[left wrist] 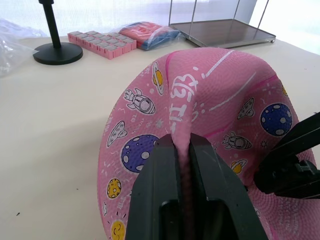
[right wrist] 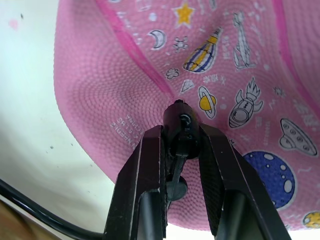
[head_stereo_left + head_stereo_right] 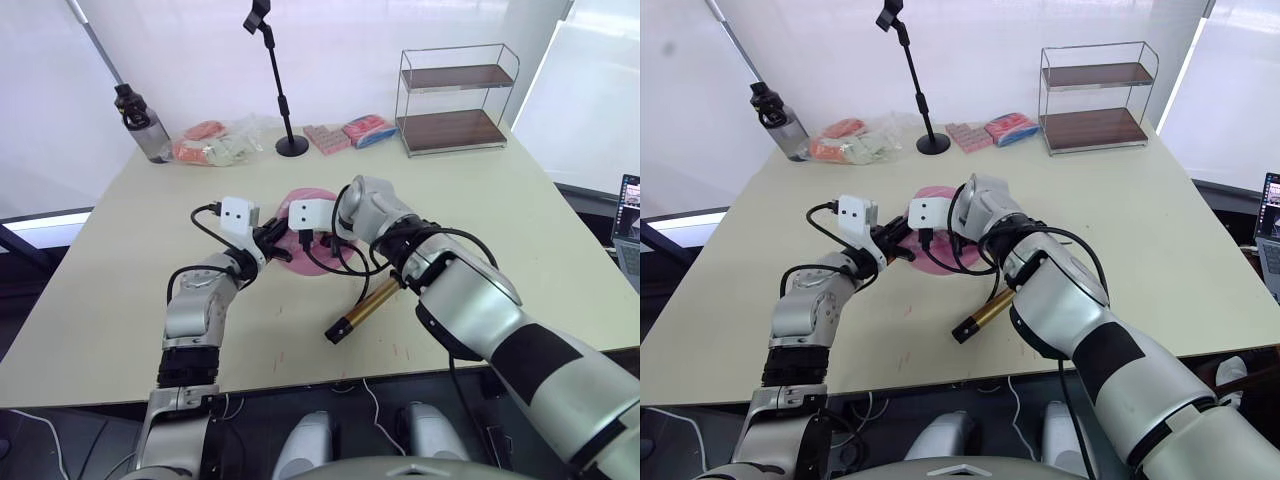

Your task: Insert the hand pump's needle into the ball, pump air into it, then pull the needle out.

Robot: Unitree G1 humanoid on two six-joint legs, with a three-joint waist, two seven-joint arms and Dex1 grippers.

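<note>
Ball (image 2: 125, 80) lettering — large white Chinese characters, plus small print.

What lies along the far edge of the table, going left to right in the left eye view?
Water bottle → plastic bag of orange snacks → black stand → pink packets → red and blue packet → two-shelf wire rack.

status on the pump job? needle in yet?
Done: left gripper pinches a fold of the flattened pink rubber ball, steadying it. In hand: right gripper holds the small black needle fitting against the ball; the pin is hidden, so insertion is unconfirmed. Left: pumping, as the gold-bronze hand pump lies untouched on the table, then withdrawal.
</note>
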